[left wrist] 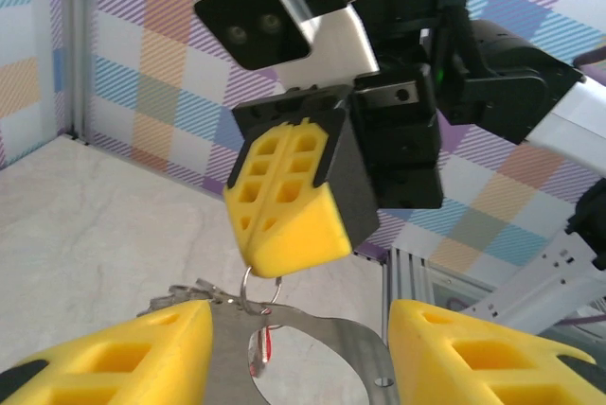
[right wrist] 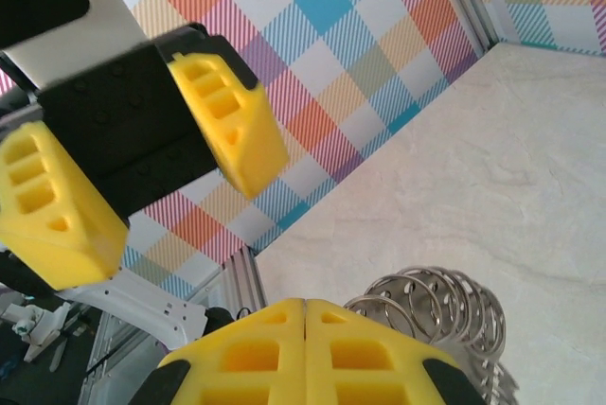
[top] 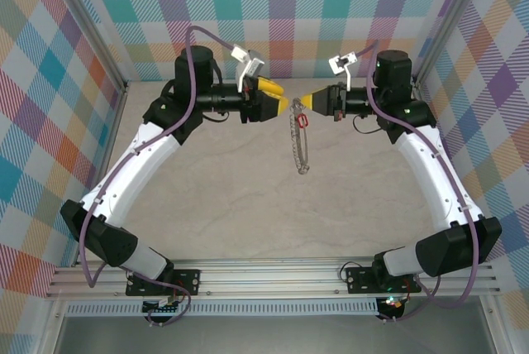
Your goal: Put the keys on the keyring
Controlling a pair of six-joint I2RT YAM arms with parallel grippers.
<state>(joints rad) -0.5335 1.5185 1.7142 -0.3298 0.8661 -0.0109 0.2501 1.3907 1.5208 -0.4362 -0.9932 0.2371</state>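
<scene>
Top view. Shows the left gripper and right gripper nose to nose, raised over the table near the middle of its far edge. Shows the left fingers partly spread, gripping nothing. Shows the right fingers shut on the top of the keyring, dangling below them. Places the key, marked by its red tag, just under the right fingertips, against the keyring; cannot tell whether threaded on.

Left wrist view. Looks out between its own yellow fingers, set apart at the bottom corners. Faces the right gripper, closed and pinching a small wire loop. Shows links of the keyring beside that loop, and the red tag of the key hanging beneath it.

Right wrist view. Shows its own fingers pressed flush together at the bottom edge, with coiled links of the keyring bulging just beside them on the right. Faces the left gripper, fingers apart with nothing between.
</scene>
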